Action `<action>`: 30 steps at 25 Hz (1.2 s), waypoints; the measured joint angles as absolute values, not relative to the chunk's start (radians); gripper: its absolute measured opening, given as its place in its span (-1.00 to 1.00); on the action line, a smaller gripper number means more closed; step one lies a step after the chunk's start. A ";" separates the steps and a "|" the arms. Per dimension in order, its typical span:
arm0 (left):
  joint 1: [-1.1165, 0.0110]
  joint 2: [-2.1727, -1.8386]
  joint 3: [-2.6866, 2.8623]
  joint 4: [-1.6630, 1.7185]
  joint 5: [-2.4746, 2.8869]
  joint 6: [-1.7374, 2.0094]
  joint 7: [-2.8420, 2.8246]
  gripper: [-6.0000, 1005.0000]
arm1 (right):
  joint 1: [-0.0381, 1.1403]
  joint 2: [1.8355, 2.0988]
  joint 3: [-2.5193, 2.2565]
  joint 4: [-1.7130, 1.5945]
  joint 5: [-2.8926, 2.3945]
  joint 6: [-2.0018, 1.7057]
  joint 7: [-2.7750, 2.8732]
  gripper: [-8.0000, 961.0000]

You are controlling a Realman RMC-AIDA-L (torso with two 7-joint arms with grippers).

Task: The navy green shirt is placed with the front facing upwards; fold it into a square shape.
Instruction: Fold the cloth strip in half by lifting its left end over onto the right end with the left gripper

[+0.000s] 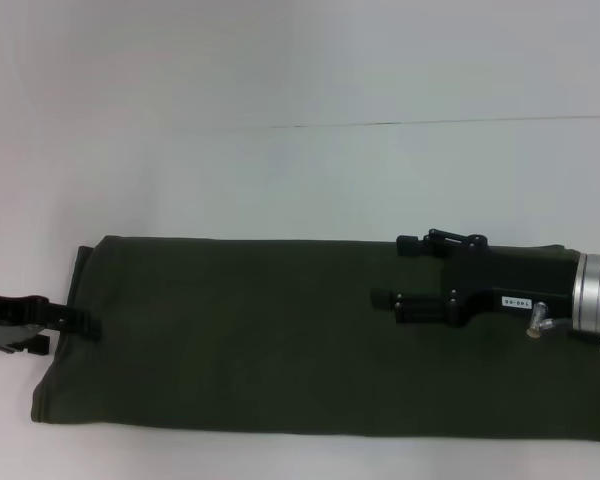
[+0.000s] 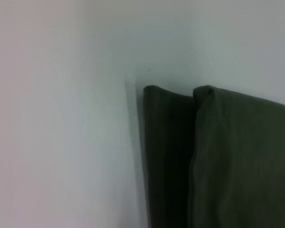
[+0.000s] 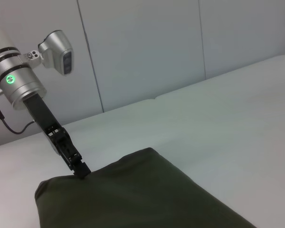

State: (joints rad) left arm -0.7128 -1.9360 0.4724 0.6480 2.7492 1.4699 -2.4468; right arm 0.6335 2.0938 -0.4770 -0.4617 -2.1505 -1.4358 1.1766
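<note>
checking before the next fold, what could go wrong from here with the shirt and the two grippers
1. The left gripper touches only the very end of the shirt, so a pull may slip off or lift just the top layer.
2. The right gripper hangs over the cloth with open jaws; lowering could bunch it.
3. The shirt's layered edges look uneven, so the fold may come out skewed.
</note>
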 joint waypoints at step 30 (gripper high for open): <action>-0.716 -1.946 0.484 0.631 2.741 1.473 -2.444 0.80 | 0.634 2.094 -0.477 -0.457 -2.150 -1.433 1.177 0.94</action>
State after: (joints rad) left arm -0.7164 -1.9460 0.4845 0.6315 2.7412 1.4727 -2.4440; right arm 0.6335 2.0937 -0.4771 -0.4565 -2.1499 -1.4326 1.1766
